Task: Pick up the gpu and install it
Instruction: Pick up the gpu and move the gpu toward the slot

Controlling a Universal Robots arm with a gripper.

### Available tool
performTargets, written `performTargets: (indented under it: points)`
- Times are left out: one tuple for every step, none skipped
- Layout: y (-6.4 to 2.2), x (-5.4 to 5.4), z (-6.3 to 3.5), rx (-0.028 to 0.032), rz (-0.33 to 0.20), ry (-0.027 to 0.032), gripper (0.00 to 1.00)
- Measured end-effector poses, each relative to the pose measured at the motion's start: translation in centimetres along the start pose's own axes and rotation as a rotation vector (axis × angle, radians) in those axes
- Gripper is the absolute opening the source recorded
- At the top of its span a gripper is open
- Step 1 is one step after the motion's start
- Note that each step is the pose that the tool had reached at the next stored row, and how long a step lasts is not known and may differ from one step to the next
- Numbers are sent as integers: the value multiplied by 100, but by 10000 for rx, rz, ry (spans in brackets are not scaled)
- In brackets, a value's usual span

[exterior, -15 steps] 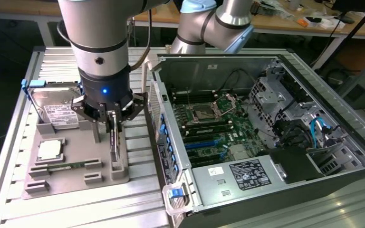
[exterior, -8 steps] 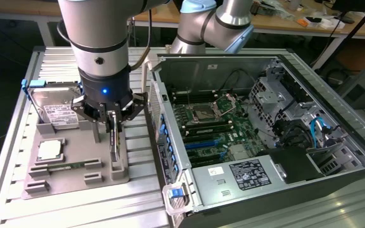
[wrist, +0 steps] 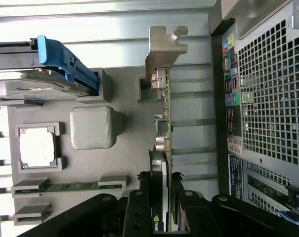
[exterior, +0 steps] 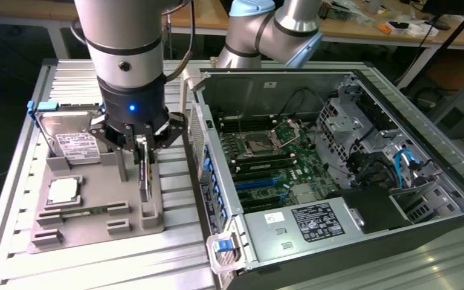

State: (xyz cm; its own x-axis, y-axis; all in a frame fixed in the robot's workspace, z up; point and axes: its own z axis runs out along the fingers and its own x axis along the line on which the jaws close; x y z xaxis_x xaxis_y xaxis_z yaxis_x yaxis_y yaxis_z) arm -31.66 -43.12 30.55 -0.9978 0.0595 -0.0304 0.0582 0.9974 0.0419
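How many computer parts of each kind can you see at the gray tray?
Hard drive: 1
Processor chip: 1
Memory stick: 1
GPU: 1
Total: 4

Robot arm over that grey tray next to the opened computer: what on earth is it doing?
The arm's gripper is clamped on the gpu, a thin card held on edge above the grey parts tray. The card is raised over the tray, not yet in the open computer case beside it. A hard drive and a processor sit in the tray.
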Motion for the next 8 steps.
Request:
performTargets:
  points:
    - [2,-1,-48,0,0,0,27]
    - [4,-3,-93,1,1,1,27]
    - [6,-4,-143,0,0,0,27]
    - [8,-6,-184,0,0,0,27]
    - [10,-7,-249,0,0,1,27]
    - [12,-9,-287,0,0,0,27]
    - [14,-10,-333,0,0,0,27]
    - [16,-12,-376,1,0,1,27]
